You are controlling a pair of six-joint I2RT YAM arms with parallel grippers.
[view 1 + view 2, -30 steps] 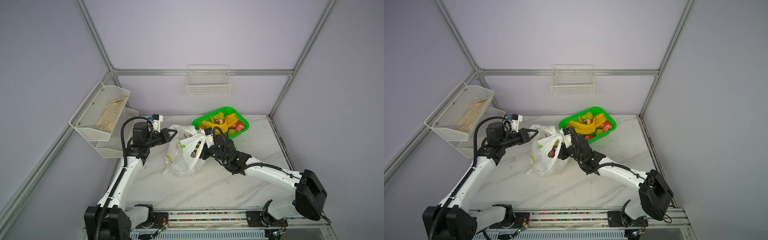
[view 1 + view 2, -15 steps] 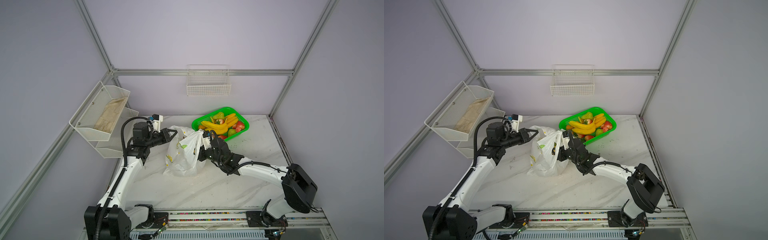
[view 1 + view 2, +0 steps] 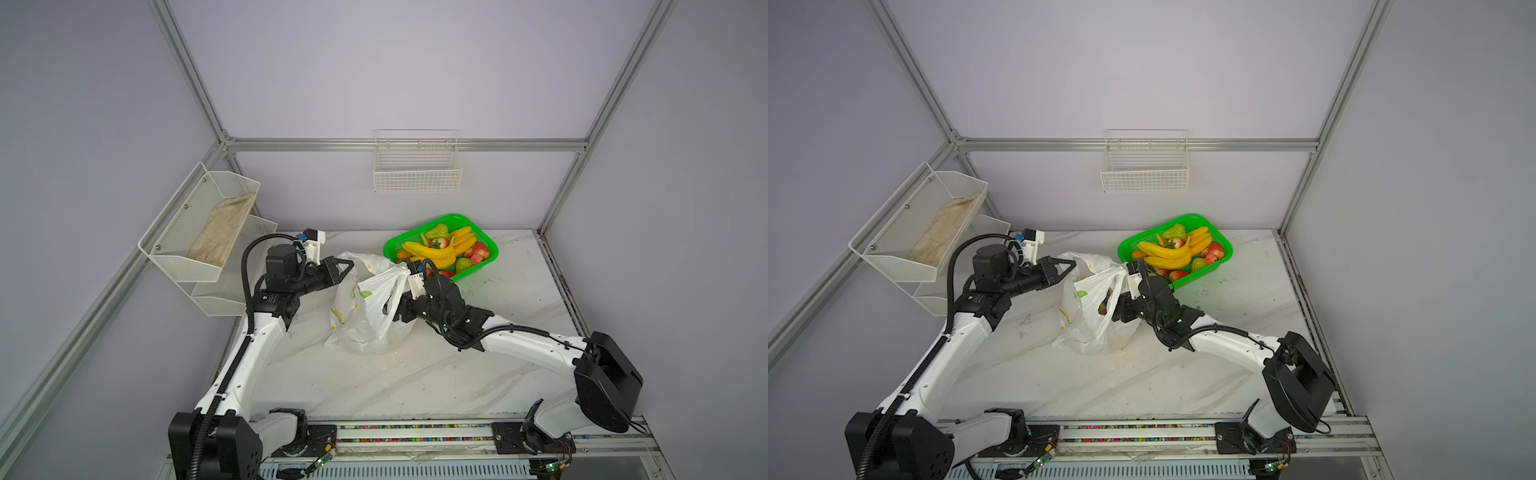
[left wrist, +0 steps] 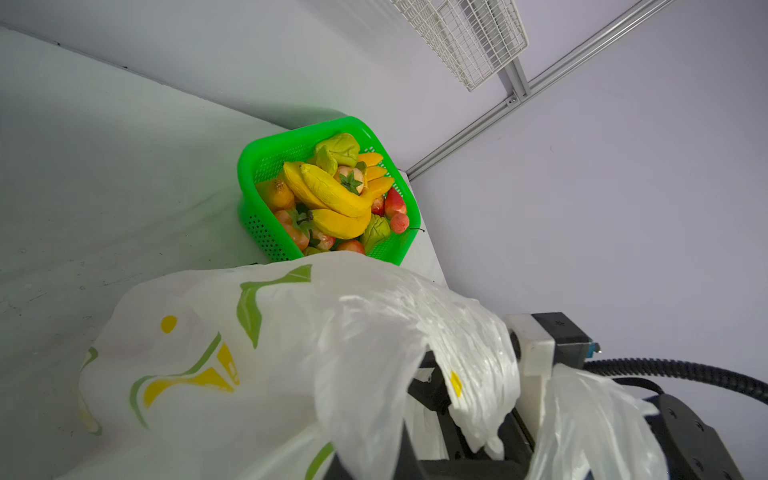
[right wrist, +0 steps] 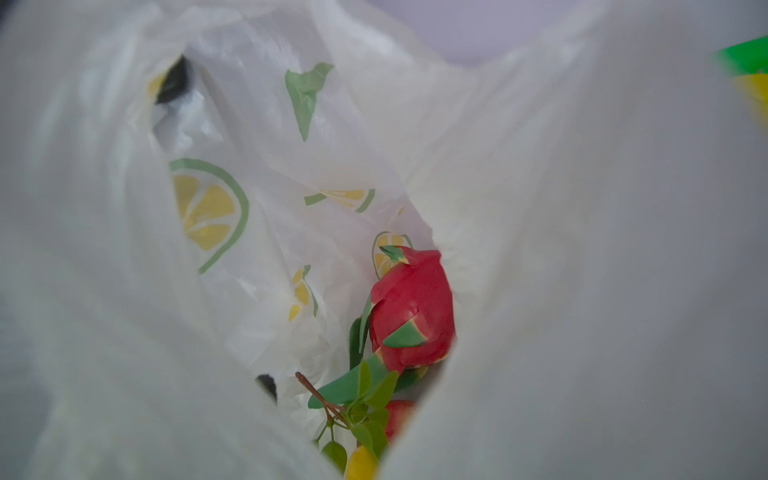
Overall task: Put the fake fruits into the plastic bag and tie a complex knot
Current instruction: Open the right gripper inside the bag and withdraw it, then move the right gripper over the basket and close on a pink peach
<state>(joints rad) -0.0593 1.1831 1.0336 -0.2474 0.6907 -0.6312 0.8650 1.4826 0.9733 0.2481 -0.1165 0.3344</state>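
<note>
The plastic bag [image 3: 361, 316] stands in the middle of the table, white with lemon prints, its mouth held up. My left gripper [image 3: 347, 262] is shut on the bag's upper left rim; in the left wrist view the bag [image 4: 249, 374] covers the jaws. My right gripper [image 3: 1116, 309] reaches into the bag's mouth from the right, fingers hidden by plastic. Inside the bag [image 5: 249, 124] lie a pink dragon fruit [image 5: 411, 307], a leafy twig [image 5: 357, 390] and a yellow fruit [image 5: 361, 463]. More fake fruits [image 3: 432, 251], bananas, pears and apples, fill the green basket [image 3: 490, 257] behind the bag.
A white mesh shelf with a beige cloth [image 3: 220, 232] hangs on the left wall, close behind my left arm. A white wire basket [image 3: 417, 166] hangs on the back wall. The marble tabletop [image 3: 374, 382] stretches in front of the bag.
My right gripper has moved from the bag's upper rim down into its mouth, and the right arm now lies lower and flatter. The left arm has not moved.
</note>
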